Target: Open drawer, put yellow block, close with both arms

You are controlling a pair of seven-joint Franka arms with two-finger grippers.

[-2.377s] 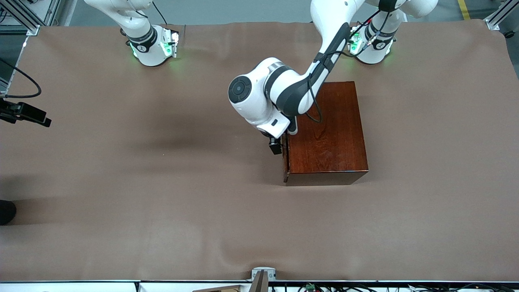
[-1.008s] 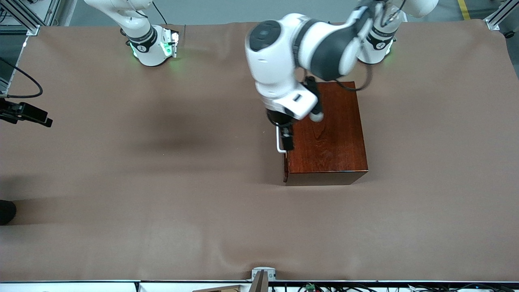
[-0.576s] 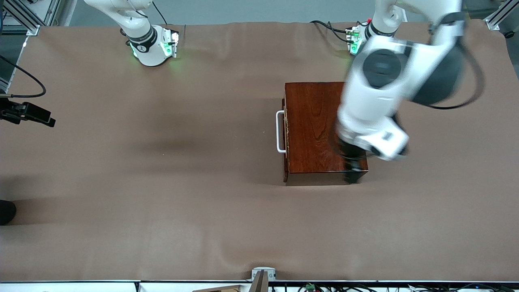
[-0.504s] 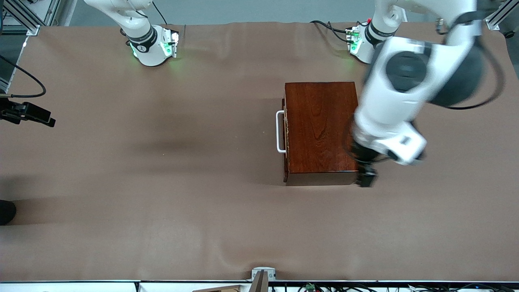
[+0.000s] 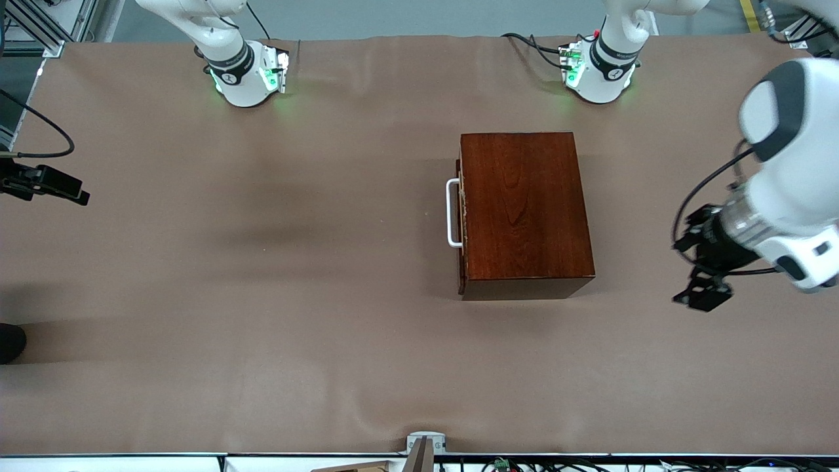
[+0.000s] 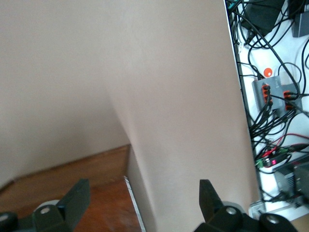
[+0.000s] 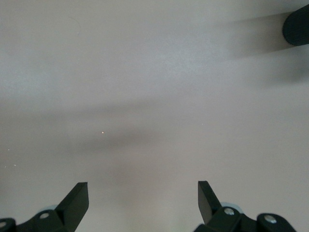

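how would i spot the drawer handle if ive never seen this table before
Find the dark mahogany cabinet, the only box on the brown table cloth, nearer the left arm's end. On its side facing the right arm's end sits the handle, a white U-shaped bar, the only white part on the dark wood.

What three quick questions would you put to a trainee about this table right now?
1. True or false: the drawer of the cabinet stands pulled out.
2. Pick one: the left gripper hangs over A) the cabinet top, B) the drawer's handle, C) the bare table cover toward the left arm's end.
3. Fill in: the right gripper, over bare table cover, has its jaws ____.

Key:
1. False. It is shut, flush with the cabinet.
2. C.
3. Open, with nothing between them.
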